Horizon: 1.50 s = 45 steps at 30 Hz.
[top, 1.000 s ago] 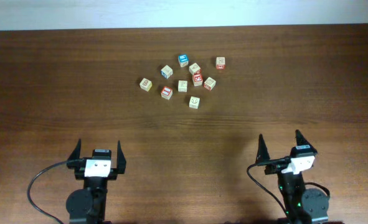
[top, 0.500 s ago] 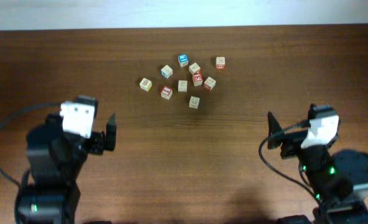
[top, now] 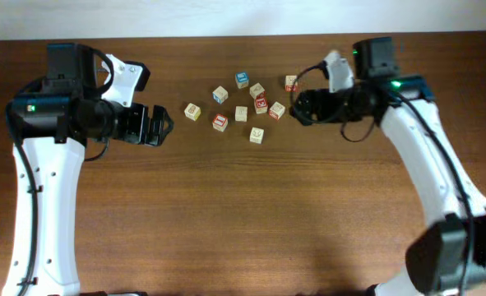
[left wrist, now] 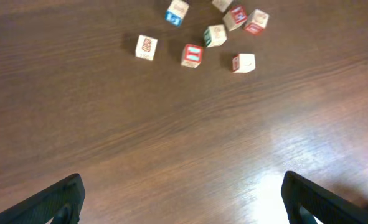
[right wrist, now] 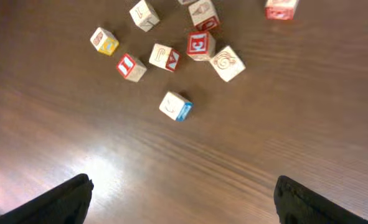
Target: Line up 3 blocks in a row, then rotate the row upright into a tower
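Both arms are out over the counter (top: 226,205) and we see nothing held.

Left end effector (top: 159,125): spread wide and empty, sitting just left of the blocks (top: 241,113). In the left wrist view its fingers (left wrist: 59,199) frame bare wood, with the blocks well ahead of them.

Right end effector (top: 300,107): also spread and empty, at the right edge of the cluster. It is close to the rightmost block (top: 291,82), but we can't tell from overhead if it touches. In the right wrist view no block sits between its fingers (right wrist: 305,202).

We count ten blocks in a loose cluster at the far middle of the counter. All are flat on the wood, none stacked, and most stand apart from each other. The blue-topped block (top: 242,80) is at the far edge. The red-faced block (right wrist: 199,43) is mid-cluster. One lone block (top: 256,134) lies on the near side.
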### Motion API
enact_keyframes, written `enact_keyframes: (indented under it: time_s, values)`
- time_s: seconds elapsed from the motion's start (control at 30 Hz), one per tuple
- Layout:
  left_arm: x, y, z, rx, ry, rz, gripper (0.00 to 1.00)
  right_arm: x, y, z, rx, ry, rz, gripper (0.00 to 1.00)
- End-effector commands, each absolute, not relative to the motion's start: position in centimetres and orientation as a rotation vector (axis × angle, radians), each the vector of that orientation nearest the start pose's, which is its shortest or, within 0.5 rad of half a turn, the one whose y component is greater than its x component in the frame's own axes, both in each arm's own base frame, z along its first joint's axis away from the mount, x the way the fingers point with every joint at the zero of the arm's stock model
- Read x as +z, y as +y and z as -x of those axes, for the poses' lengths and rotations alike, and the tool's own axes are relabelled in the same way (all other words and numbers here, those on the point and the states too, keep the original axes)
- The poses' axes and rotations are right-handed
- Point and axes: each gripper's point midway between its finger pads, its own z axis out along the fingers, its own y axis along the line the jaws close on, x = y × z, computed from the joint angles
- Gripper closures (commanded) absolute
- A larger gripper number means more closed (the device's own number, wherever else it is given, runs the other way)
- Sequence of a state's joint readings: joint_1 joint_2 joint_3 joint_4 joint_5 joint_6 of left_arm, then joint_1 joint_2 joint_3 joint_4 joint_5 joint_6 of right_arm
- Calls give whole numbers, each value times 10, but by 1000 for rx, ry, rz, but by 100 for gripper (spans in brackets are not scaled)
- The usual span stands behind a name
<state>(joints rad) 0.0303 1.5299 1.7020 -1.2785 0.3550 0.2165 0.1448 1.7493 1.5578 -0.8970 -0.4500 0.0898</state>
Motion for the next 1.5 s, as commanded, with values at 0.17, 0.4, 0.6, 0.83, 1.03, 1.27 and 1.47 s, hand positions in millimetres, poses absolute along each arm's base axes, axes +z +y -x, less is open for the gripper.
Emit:
enact_keyframes:
  time_s: [0.17,0.4,0.6,0.83,1.03,1.27,1.47]
  values:
    - [262,29,-357,64,2631,383,12,95,230,-444,363,2658,-199,14]
    - [201,37,-362,156,2827,503,11,51,238,-448,219,2652,-285,37]
    - [189,36,-361,155,2870,505,10,24,233,-440,173,2714,-325,53]
    - [190,36,-362,155,2862,504,9,16,221,-419,91,2804,-317,71]
    - [190,37,-362,159,2861,504,6,29,191,-365,31,3137,-142,72]
    - [190,37,-362,159,2862,504,4,29,134,-372,51,3212,-94,70]
    - [190,37,-362,159,2862,504,2,37,135,-373,95,3223,-27,54]
